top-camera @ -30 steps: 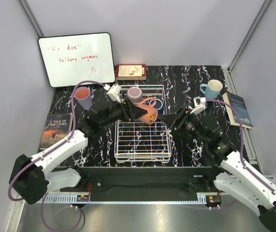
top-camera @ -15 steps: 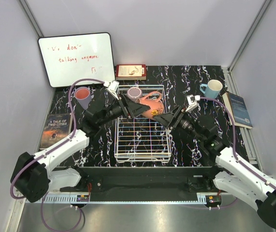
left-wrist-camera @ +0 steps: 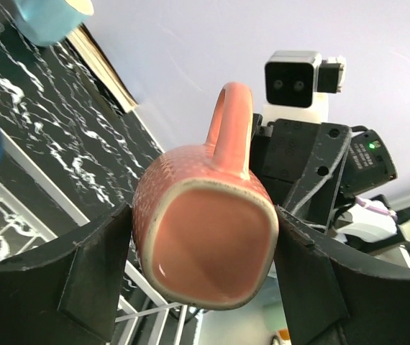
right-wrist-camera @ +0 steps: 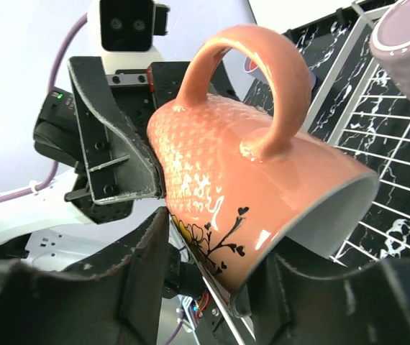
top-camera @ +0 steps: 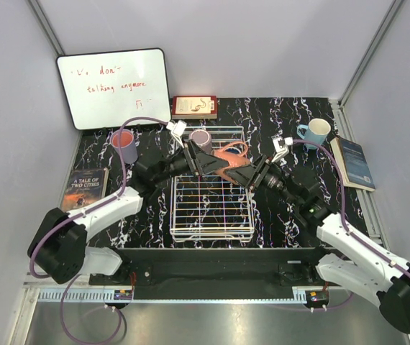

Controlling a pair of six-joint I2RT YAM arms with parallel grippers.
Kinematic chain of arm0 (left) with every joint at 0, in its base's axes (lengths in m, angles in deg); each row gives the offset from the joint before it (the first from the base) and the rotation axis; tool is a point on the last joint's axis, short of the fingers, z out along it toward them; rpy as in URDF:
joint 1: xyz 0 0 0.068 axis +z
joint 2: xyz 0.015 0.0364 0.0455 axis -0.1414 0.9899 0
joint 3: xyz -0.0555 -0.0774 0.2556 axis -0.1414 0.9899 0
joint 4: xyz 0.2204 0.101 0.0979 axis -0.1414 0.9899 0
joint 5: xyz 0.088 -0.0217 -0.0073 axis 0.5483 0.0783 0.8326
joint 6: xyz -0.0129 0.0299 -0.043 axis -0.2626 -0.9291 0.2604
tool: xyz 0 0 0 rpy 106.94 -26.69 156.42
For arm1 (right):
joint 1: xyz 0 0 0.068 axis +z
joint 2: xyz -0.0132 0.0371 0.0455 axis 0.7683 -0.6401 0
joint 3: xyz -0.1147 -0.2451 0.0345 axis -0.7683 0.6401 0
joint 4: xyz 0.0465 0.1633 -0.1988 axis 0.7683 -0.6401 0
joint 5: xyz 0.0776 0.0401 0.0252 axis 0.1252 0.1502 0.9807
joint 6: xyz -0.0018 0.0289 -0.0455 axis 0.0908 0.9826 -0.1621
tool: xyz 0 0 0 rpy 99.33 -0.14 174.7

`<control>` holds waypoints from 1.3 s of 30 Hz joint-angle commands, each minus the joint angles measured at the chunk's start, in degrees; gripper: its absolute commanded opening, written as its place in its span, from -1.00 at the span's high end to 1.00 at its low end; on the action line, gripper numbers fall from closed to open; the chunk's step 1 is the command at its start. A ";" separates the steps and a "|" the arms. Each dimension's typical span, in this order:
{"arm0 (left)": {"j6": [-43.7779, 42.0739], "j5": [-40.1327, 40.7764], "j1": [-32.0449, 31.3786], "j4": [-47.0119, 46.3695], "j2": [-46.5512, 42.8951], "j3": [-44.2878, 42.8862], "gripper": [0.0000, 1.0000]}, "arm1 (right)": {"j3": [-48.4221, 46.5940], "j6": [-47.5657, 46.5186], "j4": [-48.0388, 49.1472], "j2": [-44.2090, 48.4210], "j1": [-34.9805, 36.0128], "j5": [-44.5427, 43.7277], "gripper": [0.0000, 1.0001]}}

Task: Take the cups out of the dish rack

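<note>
Salmon-pink ceramic mug point(top-camera: 228, 159): in the air above the far half of the rack, on its side, handle toward the back.
Left tool point(top-camera: 214, 167): clamped on the mug's base end, with its fingers point(left-wrist-camera: 93, 280) against both sides.
Right tool point(top-camera: 247, 176): fingers flank the mug's open end; cannot tell whether they press.
White wire-grid dish rack point(top-camera: 212, 233): mid-worktop, with a mauve cup point(top-camera: 201, 138) at its far left.
Light blue mug point(top-camera: 314, 132): upright on the black marbled worktop point(top-camera: 291, 115), far right.
</note>
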 commanded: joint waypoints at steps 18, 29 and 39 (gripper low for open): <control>-7.58 -3.97 -0.20 7.57 -2.89 -7.54 -0.59 | -3.42 -5.14 -6.33 4.68 0.38 -1.10 1.00; -14.55 12.10 1.74 28.21 -8.42 -13.27 -0.98 | -12.79 -13.31 -26.70 11.02 0.38 -16.18 1.00; -17.89 25.48 1.74 41.86 -17.11 -10.72 -0.98 | -37.15 -26.33 -49.49 -17.60 -0.06 -49.62 1.00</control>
